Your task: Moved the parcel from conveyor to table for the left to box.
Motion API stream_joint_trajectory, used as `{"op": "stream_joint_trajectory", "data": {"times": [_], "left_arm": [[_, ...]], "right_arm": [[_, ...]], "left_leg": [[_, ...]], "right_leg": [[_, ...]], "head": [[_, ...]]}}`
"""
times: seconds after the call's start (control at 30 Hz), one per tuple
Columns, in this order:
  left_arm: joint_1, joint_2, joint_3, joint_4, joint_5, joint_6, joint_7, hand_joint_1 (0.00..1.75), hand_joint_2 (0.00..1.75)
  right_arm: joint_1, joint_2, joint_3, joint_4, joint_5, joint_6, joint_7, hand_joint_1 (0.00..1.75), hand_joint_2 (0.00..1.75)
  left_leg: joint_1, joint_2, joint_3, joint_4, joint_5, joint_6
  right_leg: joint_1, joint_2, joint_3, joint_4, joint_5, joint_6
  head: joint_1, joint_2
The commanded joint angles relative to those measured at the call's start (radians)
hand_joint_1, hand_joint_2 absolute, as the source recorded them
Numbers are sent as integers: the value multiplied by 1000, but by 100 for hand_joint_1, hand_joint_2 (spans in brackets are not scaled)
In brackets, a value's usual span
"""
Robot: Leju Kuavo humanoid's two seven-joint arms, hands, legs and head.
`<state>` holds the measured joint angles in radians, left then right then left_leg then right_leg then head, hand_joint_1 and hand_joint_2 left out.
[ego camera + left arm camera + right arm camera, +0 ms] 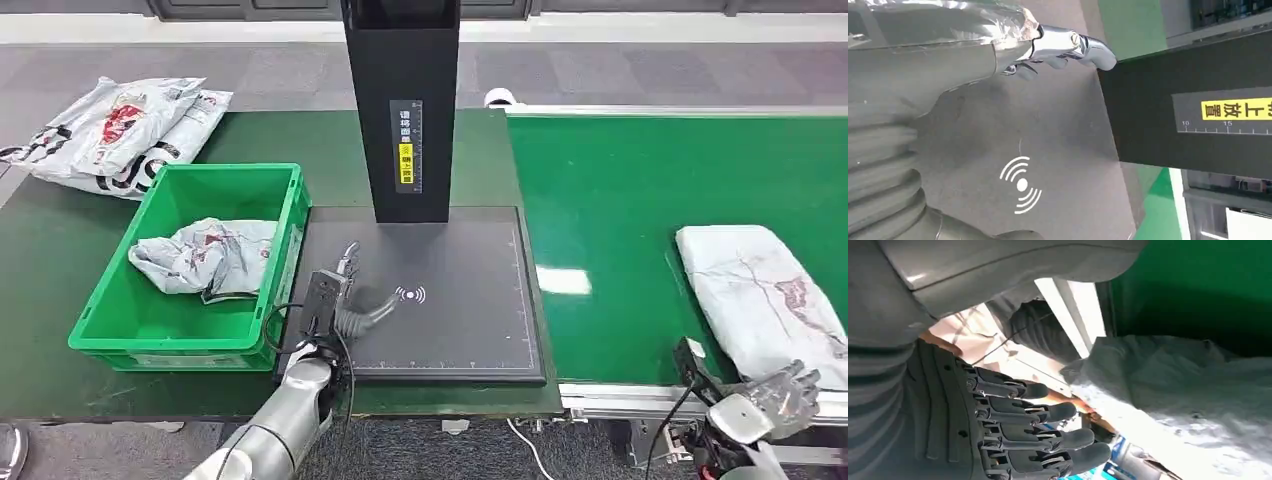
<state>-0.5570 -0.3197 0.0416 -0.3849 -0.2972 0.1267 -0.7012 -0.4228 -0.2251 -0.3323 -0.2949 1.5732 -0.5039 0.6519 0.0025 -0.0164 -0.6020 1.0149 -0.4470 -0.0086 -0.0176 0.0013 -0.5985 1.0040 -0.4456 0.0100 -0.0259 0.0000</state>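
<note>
Head view: left of the black scanner pad (450, 300), loose parcels (115, 130) are piled on the dark table (40, 260), and a green crate (190, 265) with one bagged parcel (205, 257) inside is set just beside the pad. Over the pad's left part the left hand (350, 295) is held, fingers apart, nothing gripped. A black post (405, 110) is stood at the pad's far edge. Right of the pad, a white parcel (765, 300) is laid on the green conveyor (620, 210); the right hand (785, 395) is seen at its near end, fingers spread, nothing grasped.
</note>
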Motion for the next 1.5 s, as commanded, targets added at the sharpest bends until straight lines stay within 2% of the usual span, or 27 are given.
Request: {"op": "stream_joint_trajectory", "data": {"times": [0.03, 0.47, 0.57, 0.6, 0.63, 0.7, 0.73, 0.9, 1.27, 1.43, 1.47, 1.5], "left_arm": [[-5, 43, -41, 28, 7, -4, 3, 0, 175], [-5, 44, -41, 27, 7, -4, 3, 0, 175], [7, 52, -33, 12, 13, -4, 3, 0, 175], [8, 56, -32, 9, 16, -10, 3, 0, 175], [8, 61, -34, 6, 17, -20, 3, 0, 175], [6, 62, -33, 5, 20, -23, 3, 0, 175], [1, 64, -34, 7, 20, -25, 3, 0, 175], [-12, 67, -33, 16, 26, -33, 3, 0, 175], [-14, 67, -32, 19, 29, -30, 3, 0, 175], [-20, 66, -31, 30, 22, -16, 3, 0, 175], [-18, 64, -28, 31, 20, -5, 3, 0, 175], [-16, 62, -26, 29, 20, 2, 3, 0, 175]], "right_arm": [[-53, 13, 94, 69, -2, 15, -57, 0, 175], [-56, 15, 95, 69, -2, 17, -55, 0, 175], [-75, 43, 105, 74, -12, 18, -210, 0, 175], [-82, 55, 113, 77, -12, 46, -280, 10, 175], [-84, 69, 100, 74, -17, 66, -284, 175, 175], [-81, 82, 65, 74, -52, 84, -348, 175, 175], [-76, 84, 70, 74, -39, 99, -342, 175, 175], [-60, 81, 22, 73, -66, 117, -372, 175, 175], [-63, 79, 4, 71, -60, 122, -363, 175, 175], [-76, 81, -18, 63, -28, 73, -350, 175, 175], [-88, 87, -33, 51, -35, -32, -369, 175, 175], [-101, 93, -54, 48, -55, -85, -402, 175, 175]], "left_leg": [[0, 4, 3, -1, -1, 0], [0, 4, 2, -1, 0, 0], [0, 4, 2, -1, 0, 0], [1, 7, 4, -2, -1, 0], [0, 7, 3, -1, -1, 0], [1, 9, 3, -2, -1, -1], [1, 5, 1, 0, -1, 0], [2, 5, 2, 0, 0, 0], [2, 4, 3, -1, 0, 0], [1, 4, 3, -1, -1, 0], [1, 4, 4, -1, -1, 0], [1, 4, 2, 0, 0, 0]], "right_leg": [[0, 3, 1, -1, 1, -1], [0, 3, 2, -1, 1, 0], [1, 3, 2, -1, 1, 0], [1, 5, 3, -3, 2, -1], [1, 6, 2, -1, 2, 0], [1, 7, 2, -2, 2, -1], [1, 5, 1, -1, 2, 0], [2, 4, 2, -1, 1, 0], [2, 3, 2, -2, 1, 0], [2, 3, 2, -1, 1, 0], [2, 3, 3, -2, 1, -1], [2, 3, 1, -1, 1, 0]], "head": [[0, 0], [0, 0], [0, 0], [0, 0], [0, 0], [0, 0], [0, 0], [0, 0], [0, 0], [0, 0], [0, 0], [0, 0]]}}
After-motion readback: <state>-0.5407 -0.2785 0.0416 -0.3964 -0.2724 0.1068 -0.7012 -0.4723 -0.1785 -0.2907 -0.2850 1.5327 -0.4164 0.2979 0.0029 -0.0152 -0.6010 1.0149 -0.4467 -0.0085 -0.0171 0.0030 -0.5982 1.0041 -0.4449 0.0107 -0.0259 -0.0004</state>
